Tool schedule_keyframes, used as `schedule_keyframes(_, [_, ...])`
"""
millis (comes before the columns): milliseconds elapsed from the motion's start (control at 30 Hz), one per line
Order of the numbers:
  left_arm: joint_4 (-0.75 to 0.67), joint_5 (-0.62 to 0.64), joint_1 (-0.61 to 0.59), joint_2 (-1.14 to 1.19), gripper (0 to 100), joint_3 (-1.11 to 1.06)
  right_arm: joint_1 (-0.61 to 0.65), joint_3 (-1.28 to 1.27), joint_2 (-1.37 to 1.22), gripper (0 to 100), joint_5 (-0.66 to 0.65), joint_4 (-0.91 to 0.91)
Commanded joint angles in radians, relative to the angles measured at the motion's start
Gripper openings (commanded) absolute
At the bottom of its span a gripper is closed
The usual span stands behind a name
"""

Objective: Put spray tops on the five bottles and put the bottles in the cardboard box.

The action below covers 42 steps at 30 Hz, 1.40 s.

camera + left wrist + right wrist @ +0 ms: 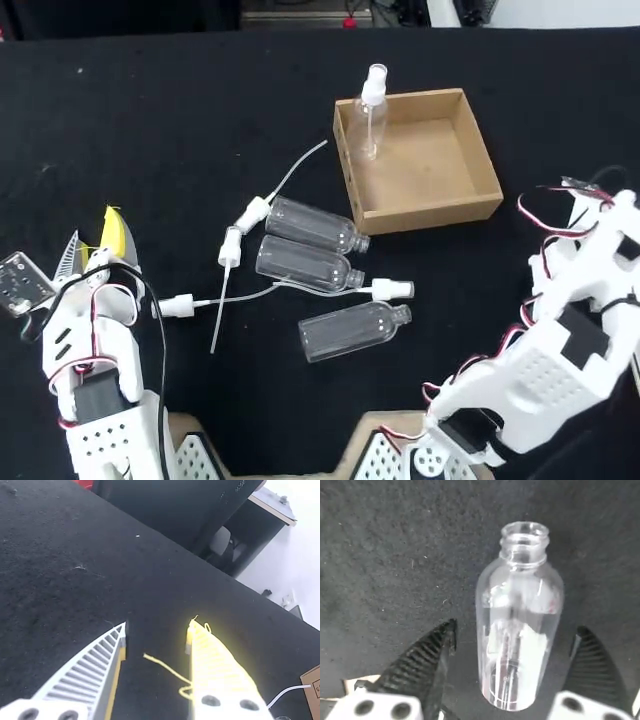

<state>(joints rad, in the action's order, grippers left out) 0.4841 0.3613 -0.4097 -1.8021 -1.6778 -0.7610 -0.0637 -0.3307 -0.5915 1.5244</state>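
Note:
A clear bottle with a white spray top stands upright in the far left corner of the cardboard box. Three uncapped clear bottles lie in the middle of the black table. Around them lie several loose spray tops with long tubes. My left gripper is open above bare cloth, left of the tops. My right gripper is open, with another uncapped bottle lying between its fingers, apart from both.
The right arm fills the near right of the table, below the box. A corner of the box and a tube end lie beyond the left gripper. Chairs and furniture stand past the table's far edge.

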Motion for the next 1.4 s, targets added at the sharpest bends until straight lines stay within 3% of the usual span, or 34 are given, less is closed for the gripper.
schedule_keyframes(0, [0.002, 0.008, 0.012, -0.017, 19, -0.021, 0.002, 0.099, 0.007, 32.8, -0.003, 0.040])
schedule_keyframes(200, [0.002, 0.008, 0.012, -0.017, 19, -0.021, 0.005, 0.081, 0.005, 25.0, -0.132, 0.052])
schedule_keyframes(567, [0.000, 0.008, 0.012, -0.017, 19, -0.021, 0.003, 0.033, -0.012, 27.4, -0.184, -0.071])
schedule_keyframes(900, [-0.002, 0.008, 0.012, -0.017, 19, -0.021, 0.003, 0.044, -0.110, 26.7, -0.296, -0.061])
schedule_keyframes(1067, [-0.002, 0.008, 0.012, -0.017, 19, -0.021, 0.003, 0.142, -0.085, 11.2, -0.296, 0.031])
schedule_keyframes(1233, [-0.005, 0.008, 0.012, -0.017, 19, -0.021, 0.005, 0.277, -0.044, 11.3, -0.296, 0.153])
schedule_keyframes(1367, [-0.003, 0.008, 0.012, -0.017, 19, -0.021, 0.008, 0.294, -0.068, 12.8, -0.298, 0.123])
